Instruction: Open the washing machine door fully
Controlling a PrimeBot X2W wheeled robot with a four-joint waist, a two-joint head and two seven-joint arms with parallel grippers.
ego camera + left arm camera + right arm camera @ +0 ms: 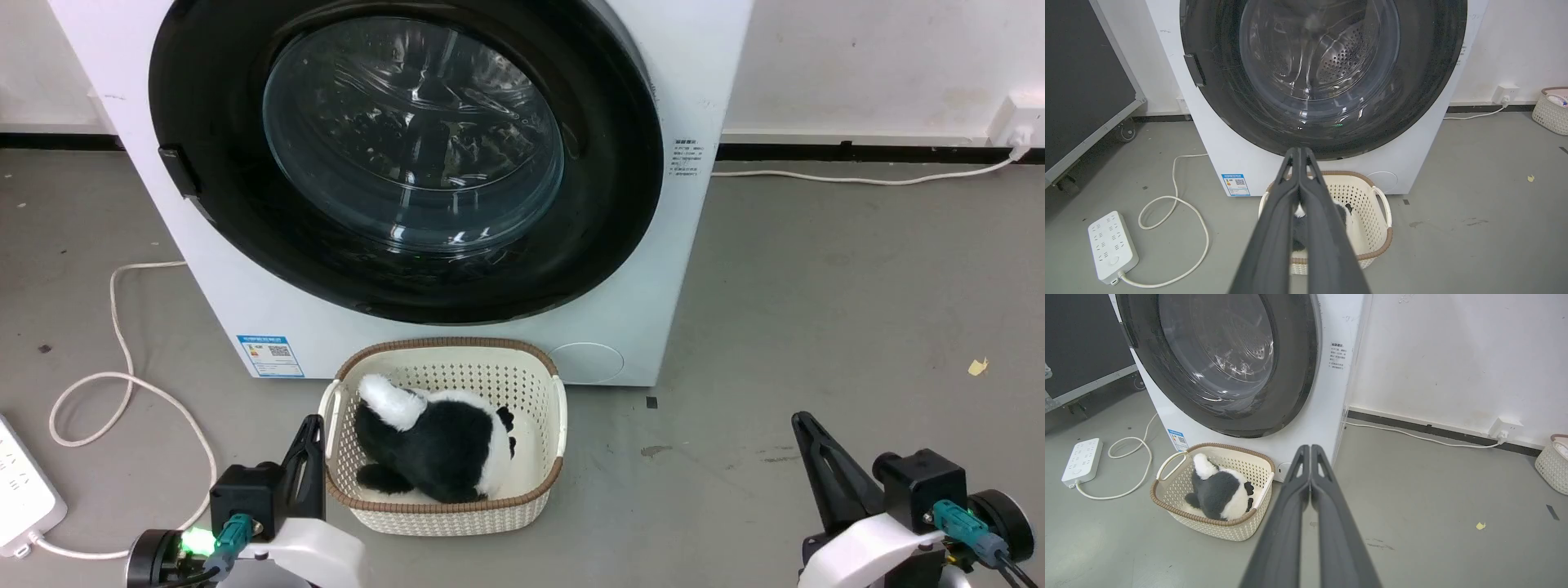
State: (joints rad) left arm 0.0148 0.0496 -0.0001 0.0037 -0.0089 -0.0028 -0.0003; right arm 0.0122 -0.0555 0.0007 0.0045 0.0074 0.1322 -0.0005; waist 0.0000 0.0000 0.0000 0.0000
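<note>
The white washing machine (678,73) stands straight ahead on the floor. Its washing machine door (212,212), a glossy black ring around a bulging glass window, lies flat against the front, with a small handle tab at its left edge. The same door (1425,81) fills the top of the left wrist view, and the steel drum shows through the glass. My left gripper (310,425) is shut and empty at the lower left, beside the basket. My right gripper (802,420) is shut and empty at the lower right, well clear of the machine. Both hang far below the door.
A cream basket (539,490) holding a black-and-white plush toy (433,449) sits on the floor right before the machine. A white cable (122,343) loops to a power strip (24,490) at the left. A dark wheeled case (1081,81) stands left of the machine.
</note>
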